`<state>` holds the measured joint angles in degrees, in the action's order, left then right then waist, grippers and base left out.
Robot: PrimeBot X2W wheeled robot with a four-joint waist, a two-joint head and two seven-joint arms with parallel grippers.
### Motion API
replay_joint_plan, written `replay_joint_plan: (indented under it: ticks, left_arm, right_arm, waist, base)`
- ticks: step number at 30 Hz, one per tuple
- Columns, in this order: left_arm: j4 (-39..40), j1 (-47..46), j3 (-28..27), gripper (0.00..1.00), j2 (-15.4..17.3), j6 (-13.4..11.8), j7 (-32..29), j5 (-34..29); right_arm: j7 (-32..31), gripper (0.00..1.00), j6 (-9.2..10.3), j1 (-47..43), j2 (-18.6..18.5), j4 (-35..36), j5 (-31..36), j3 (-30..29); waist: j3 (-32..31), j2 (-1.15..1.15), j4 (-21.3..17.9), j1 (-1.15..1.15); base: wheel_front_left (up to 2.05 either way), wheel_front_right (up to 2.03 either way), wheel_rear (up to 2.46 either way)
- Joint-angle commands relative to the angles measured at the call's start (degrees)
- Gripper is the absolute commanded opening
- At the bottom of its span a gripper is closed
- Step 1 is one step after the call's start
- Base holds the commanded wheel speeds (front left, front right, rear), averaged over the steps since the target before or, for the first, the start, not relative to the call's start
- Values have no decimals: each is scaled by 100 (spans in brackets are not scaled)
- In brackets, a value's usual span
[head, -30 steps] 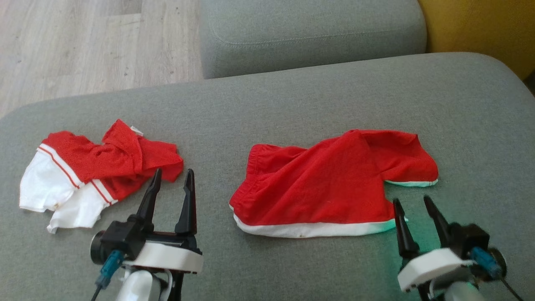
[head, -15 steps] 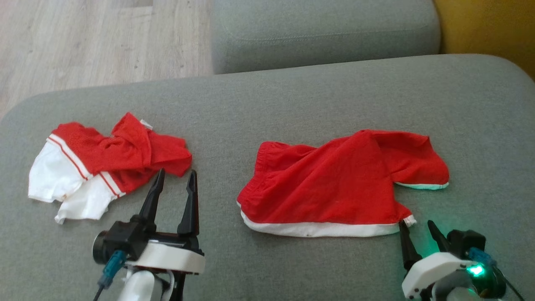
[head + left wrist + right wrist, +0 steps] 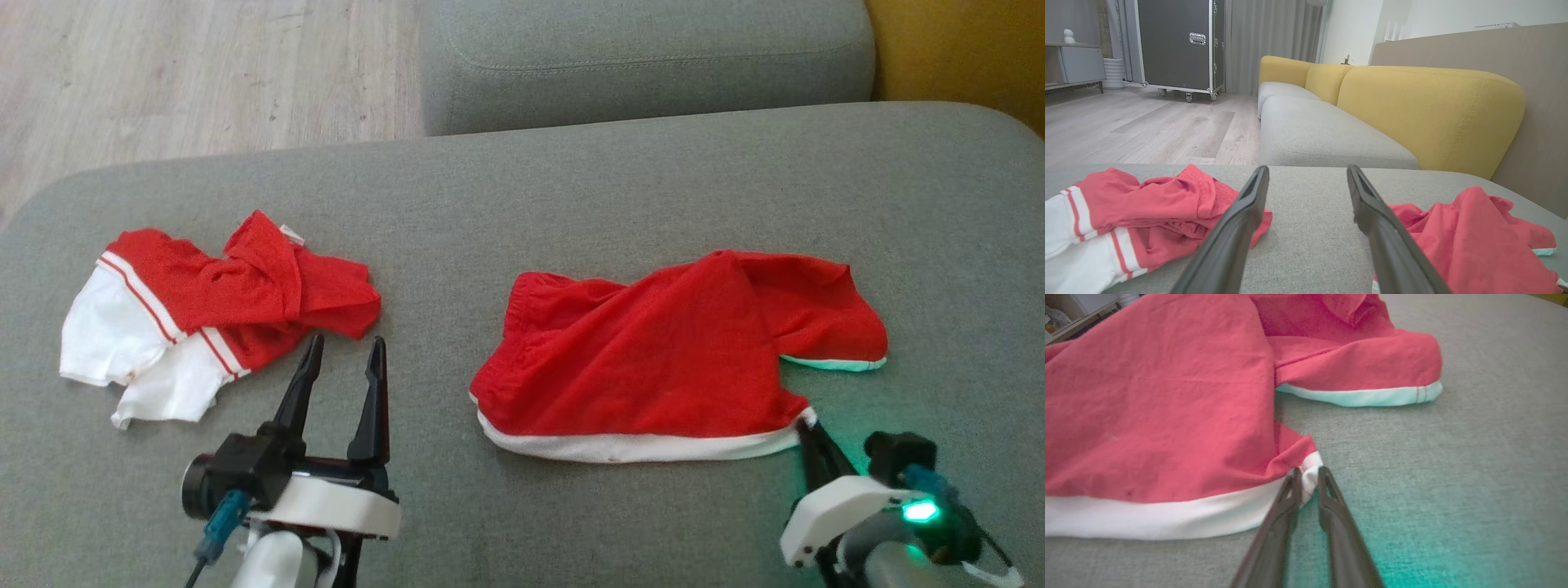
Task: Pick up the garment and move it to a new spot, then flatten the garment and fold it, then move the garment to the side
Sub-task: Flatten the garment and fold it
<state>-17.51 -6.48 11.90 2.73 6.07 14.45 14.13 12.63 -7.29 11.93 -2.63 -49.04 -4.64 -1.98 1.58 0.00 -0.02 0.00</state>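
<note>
Bare cushion (image 3: 433,343) between shorts (image 3: 653,359) and jersey (image 3: 220,310)

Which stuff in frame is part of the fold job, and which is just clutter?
In the job:
- red shorts
- right claw, shut on their white hem corner
- left claw, open, holding nothing

Lying about:
- crumpled red-and-white garment
- yellow sofa back
- black flight case

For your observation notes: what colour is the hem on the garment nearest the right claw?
The hem is white; right wrist view shows it best.
</note>
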Motion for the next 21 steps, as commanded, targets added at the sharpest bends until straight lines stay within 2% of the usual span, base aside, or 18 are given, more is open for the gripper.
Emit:
replay_joint_plan:
  ticks: [1, 7, 11, 16, 21]
  left_arm:
    - [162, -205, -171, 100, 15, 23, 55, -26]
    - [117, -176, -125, 100, 15, 33, 55, -27]
    - [6, -223, 149, 100, 15, 84, 55, 7]
    - [-605, -373, 1022, 100, 139, 136, 55, 10]
    - [-1067, -718, 2054, 100, 403, 140, 13, 490]
  right_arm:
    - [89, 0, -20, 217, -25, 106, 67, 51]
    - [179, 0, -20, 271, -25, 238, 469, -822]
    - [197, 0, -20, 282, -25, 282, 536, -1080]
    - [207, 0, -20, 318, -25, 275, 561, -1168]
    - [216, 0, -20, 406, -25, 254, 524, -1180]
  waist:
    - [-5, 0, -9, 0]
    - [4, 0, -76, 0]
    - [62, 0, -92, 0]
    - [138, 0, -114, 0]
    - [234, 0, -153, 0]
  base:
    - [0, 0, 0]
    - [0, 0, 0]
    - [0, 0, 0]
    - [0, 0, 0]
    - [0, 0, 0]
